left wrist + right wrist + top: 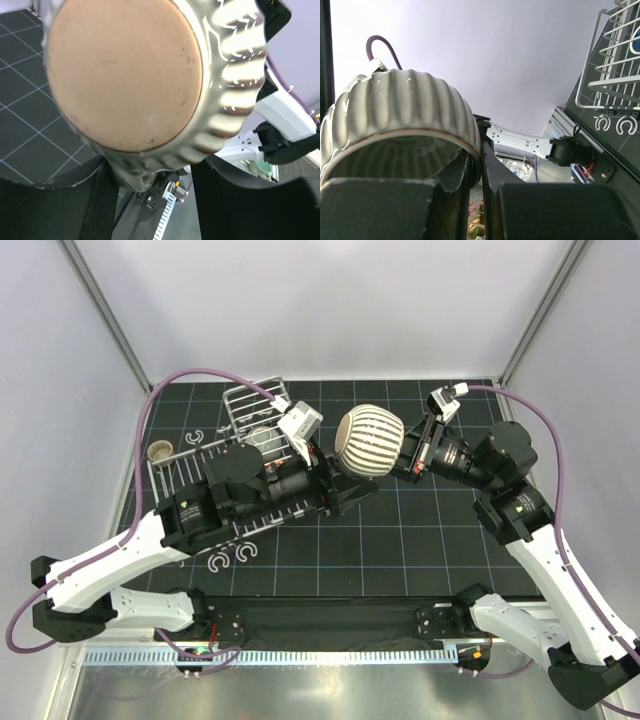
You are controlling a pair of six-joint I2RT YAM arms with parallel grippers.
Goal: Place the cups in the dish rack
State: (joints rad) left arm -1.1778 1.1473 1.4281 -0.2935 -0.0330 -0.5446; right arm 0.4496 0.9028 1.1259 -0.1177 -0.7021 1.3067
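The striped cup (368,440) hangs over the mat (400,530) between two grippers. The right gripper (405,457) pinches its rim. The left gripper (328,455) straddles its handle, and we cannot tell whether it grips. We count one tan cup (159,450) beside one rack (240,405).

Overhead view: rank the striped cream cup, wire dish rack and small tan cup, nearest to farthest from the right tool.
1. Striped cream cup, held by the right tool.
2. Silver wire dish rack, left of centre.
3. Small tan-brown cup, far left.
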